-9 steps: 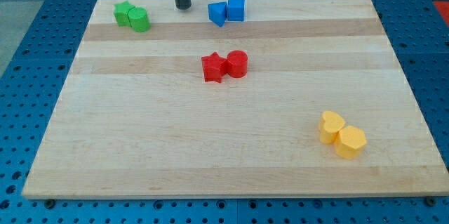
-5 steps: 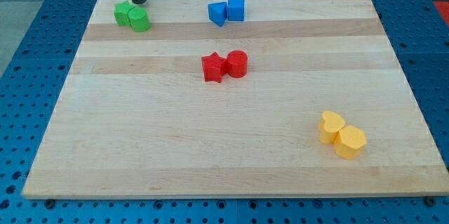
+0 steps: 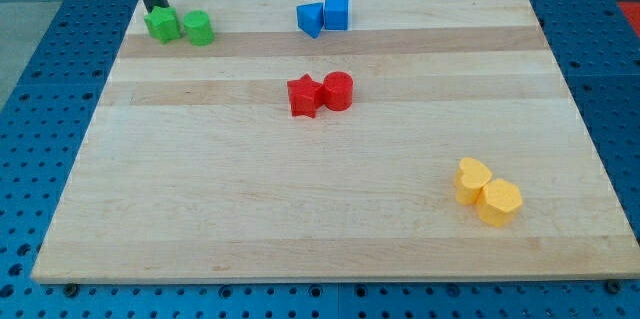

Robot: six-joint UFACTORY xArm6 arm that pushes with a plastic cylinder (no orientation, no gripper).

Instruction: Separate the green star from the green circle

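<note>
The green star (image 3: 161, 26) lies at the board's top left corner. The green circle (image 3: 198, 28) lies just to its right, with a small gap between them. My tip (image 3: 154, 8) comes down from the view's top and rests at the star's top edge, touching it or nearly so, to the upper left of the circle.
A blue pair of blocks (image 3: 324, 15) lies at the top middle. A red star (image 3: 303, 95) and red circle (image 3: 338, 90) touch near the board's middle. Two yellow blocks (image 3: 487, 193) lie at the lower right. The wooden board (image 3: 320, 209) sits on a blue pegboard.
My tip has moved left along the board's top edge, from near the blue blocks to the green star. The star has slid left and no longer touches the green circle.
</note>
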